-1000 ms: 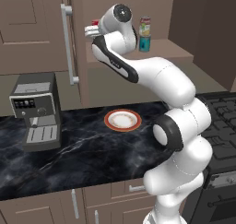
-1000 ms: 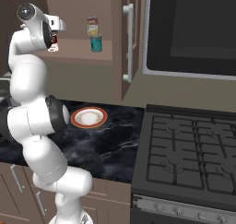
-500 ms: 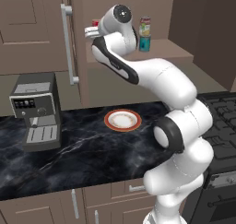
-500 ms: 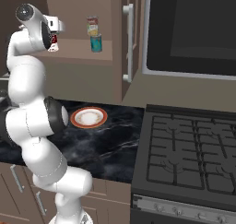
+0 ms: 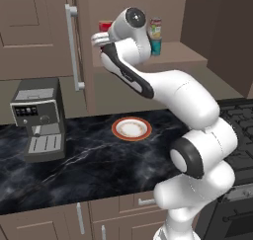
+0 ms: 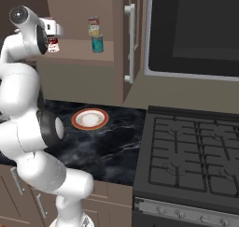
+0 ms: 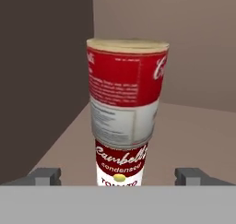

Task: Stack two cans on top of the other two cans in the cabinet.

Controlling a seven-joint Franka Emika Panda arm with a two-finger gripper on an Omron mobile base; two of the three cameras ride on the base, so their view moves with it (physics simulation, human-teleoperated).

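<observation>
In the hand view a red-over-pale can (image 7: 124,94) stands upright on a red-and-white can (image 7: 120,165) on the cabinet shelf (image 7: 184,131). My gripper (image 7: 120,177) is open, one fingertip on each side of the stack and clear of it. From the left base view the gripper (image 5: 101,38) sits at the shelf's left end, in front of the red can (image 5: 105,26). Further right, a pale green can (image 5: 155,28) rests on a teal can (image 5: 156,47). The right base view shows that pair as well, pale green can (image 6: 94,26) on teal can (image 6: 97,44), with the red-and-white can (image 6: 53,46) beside the gripper (image 6: 54,30).
The cabinet door with its long silver handle (image 5: 74,46) stands open left of the shelf. On the dark counter sit a coffee machine (image 5: 40,118) and an orange-rimmed plate (image 5: 131,128). A stove (image 6: 196,160) and a microwave (image 6: 196,30) are to the right.
The gripper has opened and let go of the red-over-pale can, which stays on top of the red-and-white can. The arm has drawn back from the stack.
</observation>
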